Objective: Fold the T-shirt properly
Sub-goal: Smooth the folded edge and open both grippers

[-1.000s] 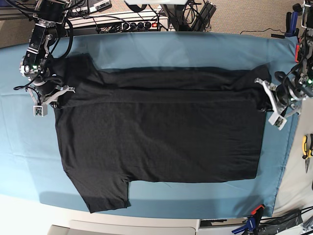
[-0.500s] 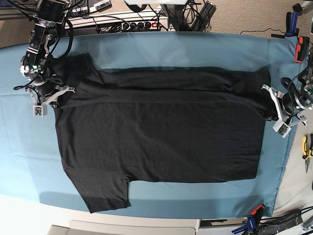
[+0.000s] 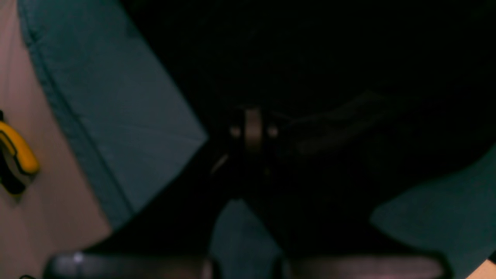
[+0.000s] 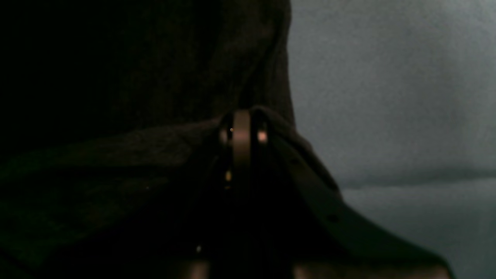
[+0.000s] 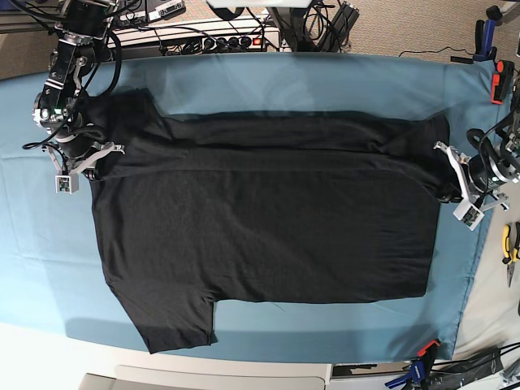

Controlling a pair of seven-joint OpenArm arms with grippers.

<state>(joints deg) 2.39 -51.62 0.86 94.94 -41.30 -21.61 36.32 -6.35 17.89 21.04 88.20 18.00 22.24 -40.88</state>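
Large black short-sleeved cotton T-shirt (image 5: 260, 219) spread flat on blue table cloth (image 5: 244, 81) over worktop, plain side up, far edge doubled over in band. Left gripper (image 5: 449, 175) at hem-end corner of band, jaws clamped on black fabric; wrist view dark, cloth bunched round fingertips (image 3: 252, 130). Right gripper (image 5: 96, 162) at sleeve-end of band, jaws pressed together on shirt fold (image 4: 155, 155). Yellow-handled pliers (image 5: 509, 248) on bare worktop, just beyond left gripper.

Plain black T-shirt (image 5: 268, 211) lies on a teal-blue table cloth (image 5: 244, 81); yellow-and-black pliers (image 5: 509, 248) sit just beyond the left gripper (image 5: 455, 191).
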